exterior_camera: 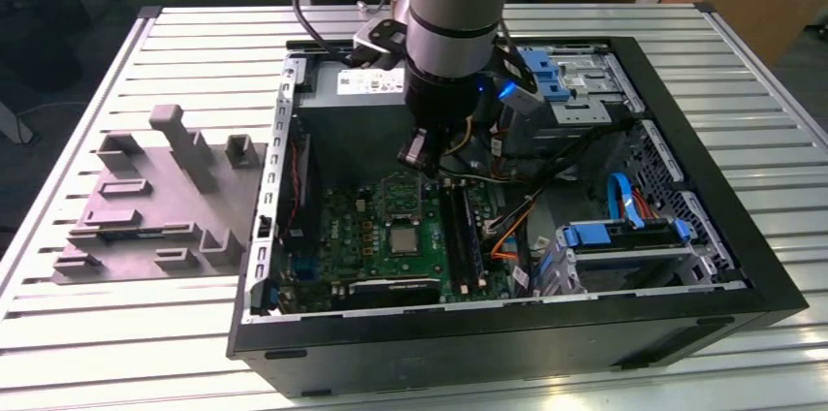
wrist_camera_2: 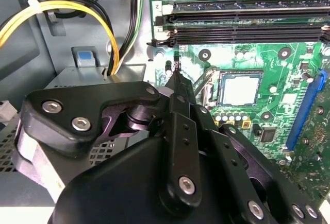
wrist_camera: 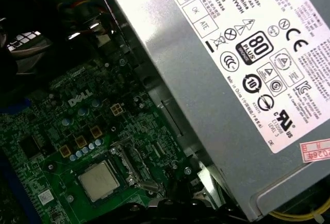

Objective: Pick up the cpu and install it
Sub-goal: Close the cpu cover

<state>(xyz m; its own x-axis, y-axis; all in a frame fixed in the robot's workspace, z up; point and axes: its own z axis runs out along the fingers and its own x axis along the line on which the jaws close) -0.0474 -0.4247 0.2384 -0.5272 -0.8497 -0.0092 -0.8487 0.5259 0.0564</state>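
The cpu (exterior_camera: 405,239) lies flat in its socket on the green motherboard (exterior_camera: 356,237), its pale silver top facing up; it also shows in the second wrist view (wrist_camera_2: 240,88) and in the first wrist view (wrist_camera: 98,179). A metal socket frame (wrist_camera_2: 206,82) borders it on one side. Beside the socket run long dark memory slots (wrist_camera_2: 247,20). The gripper (wrist_camera_2: 177,69) hangs above the board, just beside the socket and apart from the cpu, carrying nothing; its fingers (wrist_camera_2: 178,82) meet at a narrow tip, pressed together. In the exterior view the arm (exterior_camera: 447,23) reaches down into the open black computer case (exterior_camera: 699,324), with the grey power-supply box (wrist_camera: 227,80) close by its wrist. Yellow cables (wrist_camera_2: 62,7) loop next to that box. The case rests on a slatted metal tabletop (exterior_camera: 130,333), and a grey moulded fixture (exterior_camera: 155,203) sits on the tabletop at the exterior view's left.
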